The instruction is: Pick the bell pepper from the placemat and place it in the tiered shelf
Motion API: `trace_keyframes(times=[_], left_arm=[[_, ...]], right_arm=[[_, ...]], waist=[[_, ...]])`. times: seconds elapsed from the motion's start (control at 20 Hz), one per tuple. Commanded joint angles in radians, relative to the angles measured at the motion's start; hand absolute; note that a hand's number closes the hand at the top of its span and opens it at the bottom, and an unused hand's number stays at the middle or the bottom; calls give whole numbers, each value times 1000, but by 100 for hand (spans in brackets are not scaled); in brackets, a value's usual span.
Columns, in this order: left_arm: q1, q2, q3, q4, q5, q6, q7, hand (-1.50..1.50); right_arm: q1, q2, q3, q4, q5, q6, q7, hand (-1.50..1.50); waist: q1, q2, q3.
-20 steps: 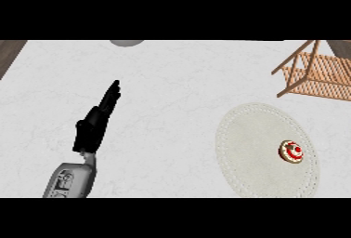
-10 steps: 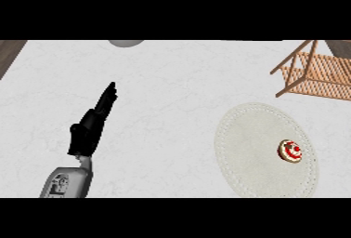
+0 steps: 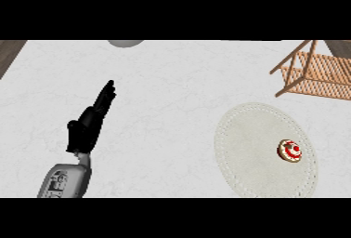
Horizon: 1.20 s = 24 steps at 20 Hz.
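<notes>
Left hand (image 3: 87,125), black on its grey forearm, comes up from the lower left of the head view and lies over the white counter (image 3: 171,79), fingers straight and close together, pointing up and a little to the right, with the thumb standing off to the left side. It holds nothing and touches no object. The right hand does not show in this view.

Well apart from that hand, across the counter to the right, lies the pale oval placemat (image 3: 264,151). On its right part sits the bell pepper (image 3: 290,150), a small red thing with pale markings; it seems to be seen from above, though its shape is hard to make out. It lies lower in the view than the left hand's fingertips and roughly level with the wrist.

At the upper right corner stands the wooden tiered shelf (image 3: 319,69), its slatted level showing, just beyond the placemat's top edge. A grey round object (image 3: 125,43) is cut off by the top edge of the picture.
</notes>
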<state>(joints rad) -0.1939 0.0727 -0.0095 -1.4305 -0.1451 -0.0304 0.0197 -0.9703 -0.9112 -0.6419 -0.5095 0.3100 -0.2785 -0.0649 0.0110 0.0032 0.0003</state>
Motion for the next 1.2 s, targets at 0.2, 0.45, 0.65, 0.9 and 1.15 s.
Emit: trace_keyframes(times=[0.2, 0.45, 0.65, 0.9, 1.15], left_arm=[[24, -2, -6, -32, -3, 1, 11, 0], [-3, 8, -3, -60, -4, -2, 72, 0], [2, -7, 0, -2, -25, 27, 3, 0], [47, 15, 25, 6, -4, 8, -32, 0], [74, 0, 8, -44, -4, 13, -4, 0]], right_arm=[[-19, -131, -182, 0, -172, 11, 51, -150], [11, -266, -200, 79, -170, -2, 148, -150], [150, -384, -230, 144, -194, 167, 232, -150], [357, -497, -321, 243, -257, 364, 180, -150], [571, -548, -381, 325, -289, 516, 38, -150]], waist=[[-12, -5, 1], [-4, 0, 1], [-29, -1, 1], [-44, -5, 2], [-48, -7, 4]])
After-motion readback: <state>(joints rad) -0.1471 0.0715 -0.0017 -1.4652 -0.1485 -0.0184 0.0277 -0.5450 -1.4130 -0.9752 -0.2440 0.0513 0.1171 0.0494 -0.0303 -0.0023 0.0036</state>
